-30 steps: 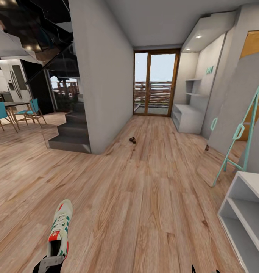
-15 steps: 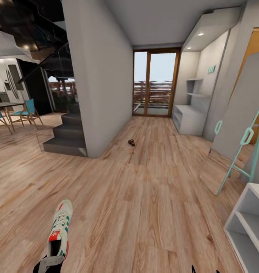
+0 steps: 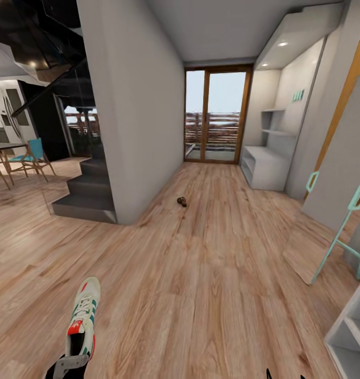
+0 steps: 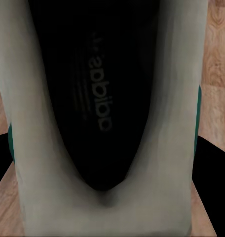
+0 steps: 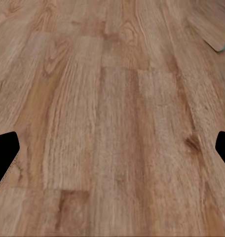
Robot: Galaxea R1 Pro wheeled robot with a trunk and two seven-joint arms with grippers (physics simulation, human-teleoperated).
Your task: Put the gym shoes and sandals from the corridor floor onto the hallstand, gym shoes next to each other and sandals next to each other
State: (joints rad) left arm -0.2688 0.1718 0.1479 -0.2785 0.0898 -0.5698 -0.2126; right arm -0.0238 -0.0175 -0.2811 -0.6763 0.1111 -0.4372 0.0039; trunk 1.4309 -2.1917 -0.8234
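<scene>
Head view: left jaws (image 3: pixel 69 366) clamp a gym shoe (image 3: pixel 83 318), right jaws (image 5: pixel 112 148) apart over open corridor floor (image 3: pixel 211 273).

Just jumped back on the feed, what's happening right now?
The left gripper holds one gym shoe by its heel, toe pointing ahead over the corridor floor. The right gripper is open with nothing between its fingers, above bare planks. A small dark thing, possibly a sandal, lies on the floor further down the corridor. A grey shelf unit sits at the near right edge; another grey unit stands by the glass door.
</scene>
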